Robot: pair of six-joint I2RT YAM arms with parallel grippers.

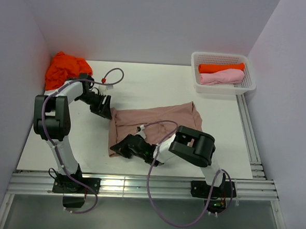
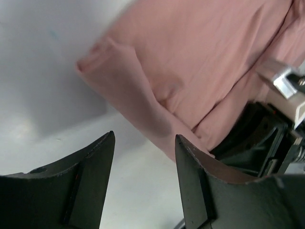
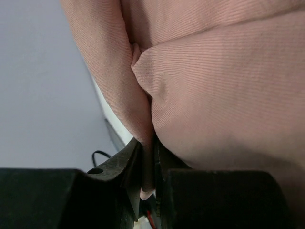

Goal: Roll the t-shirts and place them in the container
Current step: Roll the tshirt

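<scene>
Your right jaws are pinched together on a thin fold of the dusty pinkish-brown t-shirt (image 3: 214,95). The cloth runs down into the narrow slit between them and bulges up and away just beyond their tips. Your left jaws stand apart with only bare worktop (image 2: 43,71) showing between them. The same shirt (image 2: 200,62) lies just ahead of those tips, and its folded edge slants down towards the jaw on the right of the wrist view, though you cannot tell whether it touches. From above, the shirt (image 1: 163,123) is spread flat on the worktop (image 1: 155,83) between the two sets of jaws, the left pair at its far left corner and the right pair at its near left edge. Behind the left jaws, well apart from them, a bright orange t-shirt (image 1: 67,68) sits crumpled in a heap. Far off from both pairs, at the back right corner, the white mesh basket (image 1: 223,55) holds a rolled orange t-shirt (image 1: 221,68) and, touching it on the near side, a rolled light pink t-shirt (image 1: 221,77).
</scene>
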